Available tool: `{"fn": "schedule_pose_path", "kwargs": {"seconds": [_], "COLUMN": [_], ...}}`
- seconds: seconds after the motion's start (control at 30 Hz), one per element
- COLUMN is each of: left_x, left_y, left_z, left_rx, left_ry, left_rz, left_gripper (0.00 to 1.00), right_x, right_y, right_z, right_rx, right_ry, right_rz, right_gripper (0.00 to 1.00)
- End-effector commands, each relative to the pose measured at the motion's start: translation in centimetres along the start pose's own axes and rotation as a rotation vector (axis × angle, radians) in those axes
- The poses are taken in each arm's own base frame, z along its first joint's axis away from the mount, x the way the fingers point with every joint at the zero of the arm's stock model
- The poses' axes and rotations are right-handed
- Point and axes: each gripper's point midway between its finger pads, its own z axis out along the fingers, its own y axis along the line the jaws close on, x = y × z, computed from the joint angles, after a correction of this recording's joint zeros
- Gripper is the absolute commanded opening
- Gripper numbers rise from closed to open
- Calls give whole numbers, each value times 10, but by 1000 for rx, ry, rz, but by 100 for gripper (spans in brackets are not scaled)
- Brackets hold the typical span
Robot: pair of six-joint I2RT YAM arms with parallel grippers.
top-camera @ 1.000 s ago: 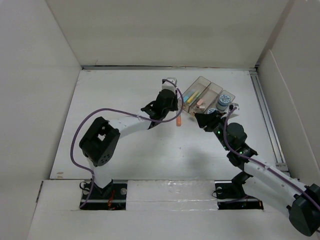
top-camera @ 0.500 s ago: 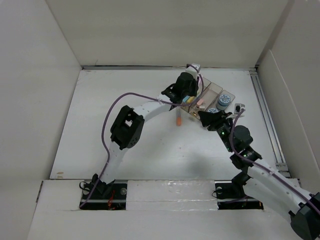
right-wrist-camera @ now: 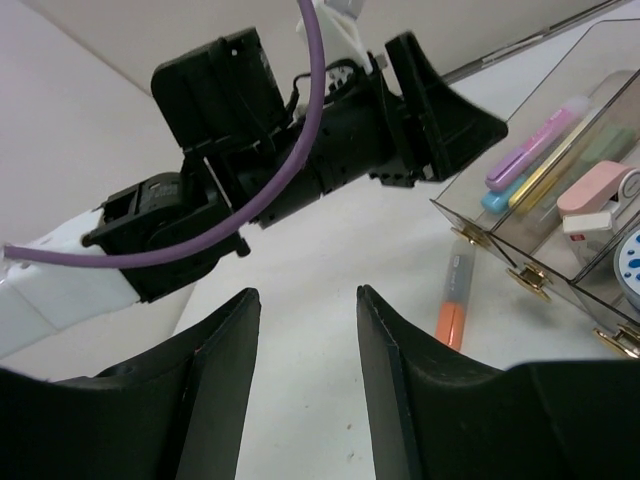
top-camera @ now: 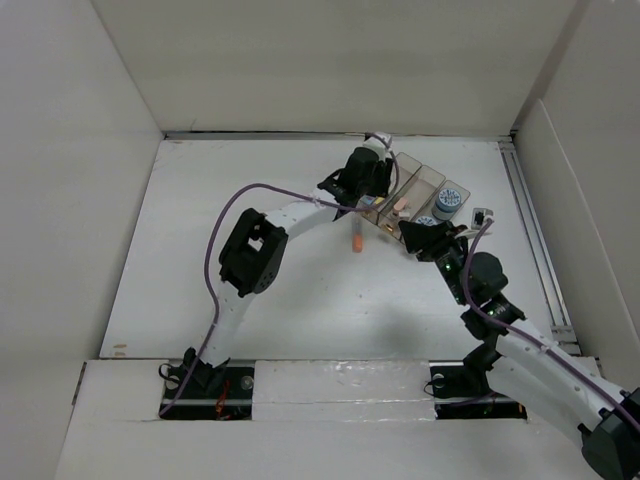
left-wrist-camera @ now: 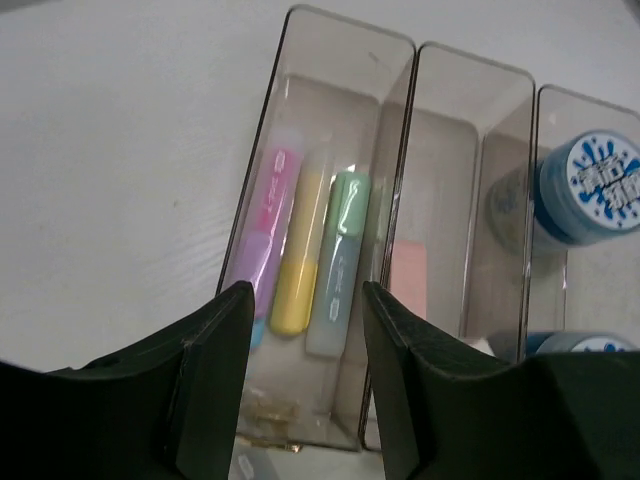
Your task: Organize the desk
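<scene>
Matte-white desk [top-camera: 190, 230] filled the floor of the top view, with upright white wall panels [top-camera: 330, 60] beyond its far edge. A clear plastic three-compartment tray [top-camera: 432, 172] sat slantwise near the far edge, toward the far right corner. The left gripper [top-camera: 378, 190] hung over the tray's leftmost compartment, and the right gripper [top-camera: 408, 228] was just at the tray's near side. A slim orange marker [top-camera: 357, 241] lay on the tabletop just off the tray's near-left end, held by neither arm. A round blue-lidded jar [top-camera: 447, 202] stood in the rightmost compartment.

From the left wrist, the left gripper was spread and empty above the leftmost compartment. In it a pink highlighter [left-wrist-camera: 270, 215], a yellow highlighter [left-wrist-camera: 298, 255] and a pale green highlighter [left-wrist-camera: 340, 250] lay side by side. A pale pink block [left-wrist-camera: 407, 275] lay in the middle compartment.

From the right wrist, the right gripper was parted with nothing between its fingers, above bare tabletop. The orange marker lay beyond it, beside the tray.
</scene>
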Motion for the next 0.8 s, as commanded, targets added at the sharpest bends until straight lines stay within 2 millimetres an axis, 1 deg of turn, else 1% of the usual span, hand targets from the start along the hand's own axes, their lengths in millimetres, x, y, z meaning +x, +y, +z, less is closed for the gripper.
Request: {"fn": "schedule_pose_path", "kwargs": {"seconds": [0.0,0.03,0.07,0.1,0.13,0.17,0.2,0.23,0.27,0.3,0.33,0.37,0.4,0.43,0.47,0.5,0.53,0.57,0.6,0.63,0.67,0.73,0.77], "left_x": [-54,-54,-54,-47,-48,-44,-24,-16,-3,19,32,45,68,81,89,107,111,115,118,121,121,124,125], "left_y": [-14,-8,-8,-4,-1,4,7,21,17,31,34,33,31,32,34,32,28,29,23,17,16,4,5], "left_z": [-42,-64,-64,-81,-88,-97,-110,-115,-122,-129,-130,-130,-129,-128,-127,-124,-122,-121,-115,-115,-112,-108,-105], "left_rx": [44,28,28,21,14,-2,-20,-86,-111,-162,-169,-156,-151,-154,-163,-169,-166,-171,-162,-156,-158,-144,-149], "left_ry": [-127,-144,-144,-137,-168,-173,-156,-157,-142,-110,-89,-59,-13,22,42,77,79,85,93,109,111,114,115], "left_rz": [-22,-48,-48,-58,-70,-88,-94,-105,-130,-139,-152,-169,-190,-196,-202,-203,-198,-196,-188,-180,-176,-155,-151], "left_gripper": [43,41,41,38,37,36,36,35,35,36,37,38,40,41,41,41,41,41,42,42,42,45,46], "right_x": [-4,-4,-4,-3,-3,0,-1,0,0,2,4,6,7,8,13,13,15,15,17,19,19,23,22], "right_y": [5,2,2,0,2,2,4,1,1,1,3,4,4,3,-1,0,1,4,3,1,2,2,3], "right_z": [2,3,3,4,5,5,4,5,6,7,9,9,10,11,13,14,15,16,17,18,19,20,20], "right_rx": [-15,-3,-5,0,-6,-6,-12,-5,-5,-11,-12,-21,-23,-19,-7,-9,-14,-19,-22,-16,-16,-19,-20], "right_ry": [-14,-21,-24,-22,-18,-4,-6,-7,-14,-5,3,16,21,21,32,36,47,48,56,61,61,79,78], "right_rz": [2,6,7,7,9,7,3,6,10,9,9,7,7,8,4,4,3,2,-1,-1,-3,-11,-11], "right_gripper": [49,49,49,49,49,49,50,49,50,50,50,50,50,50,50,50,50,51,52,52,52,52,52]}}
